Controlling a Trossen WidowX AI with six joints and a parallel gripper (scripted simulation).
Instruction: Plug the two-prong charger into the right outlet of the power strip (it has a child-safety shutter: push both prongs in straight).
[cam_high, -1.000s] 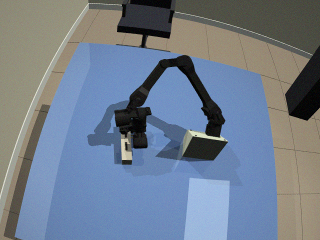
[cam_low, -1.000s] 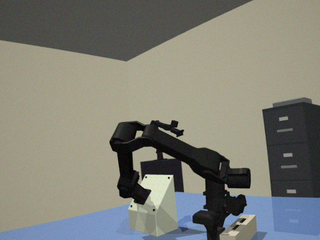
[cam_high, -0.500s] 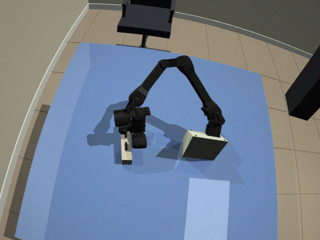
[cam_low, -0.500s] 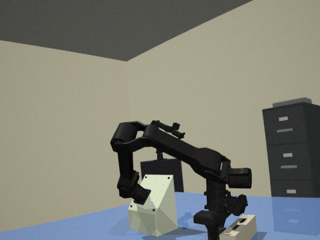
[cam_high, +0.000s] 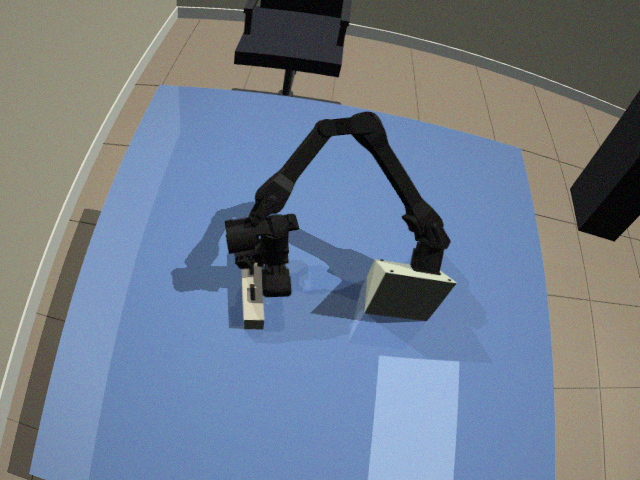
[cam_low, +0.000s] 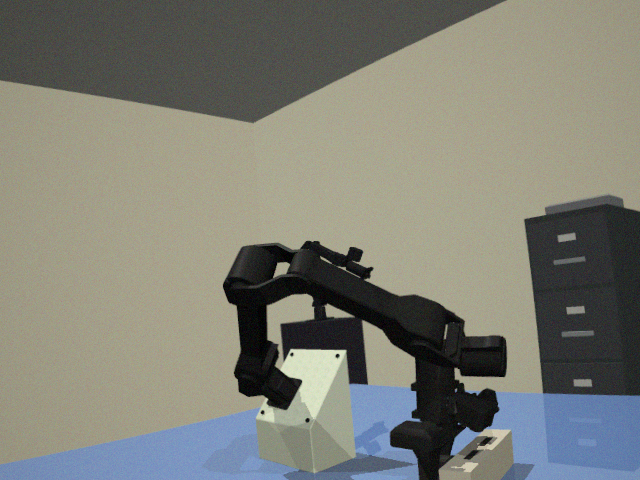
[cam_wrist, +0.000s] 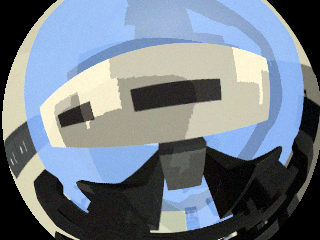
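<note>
A cream power strip (cam_high: 253, 314) (cam_low: 495, 450) (cam_wrist: 230, 87) lies flat on the blue table (cam_high: 155, 392). Its top face has dark slots. My gripper (cam_high: 261, 273) (cam_low: 430, 443) (cam_wrist: 179, 149) points straight down over the strip's far end and is shut on the dark grey charger (cam_wrist: 182, 168). In the wrist view the charger's front end meets the strip's near edge, just below the long dark slot (cam_wrist: 175, 94). A shorter slot (cam_wrist: 75, 115) lies to the left. The prongs are hidden. In the top and exterior views the arm hides the charger.
The arm's cream wedge base (cam_high: 408, 294) (cam_low: 310, 413) stands on the table to the right of the strip. A dark filing cabinet (cam_high: 610, 180) (cam_low: 584, 299) and a dark chair (cam_high: 294, 36) stand off the table. A paler rectangle (cam_high: 413, 413) marks the table's front.
</note>
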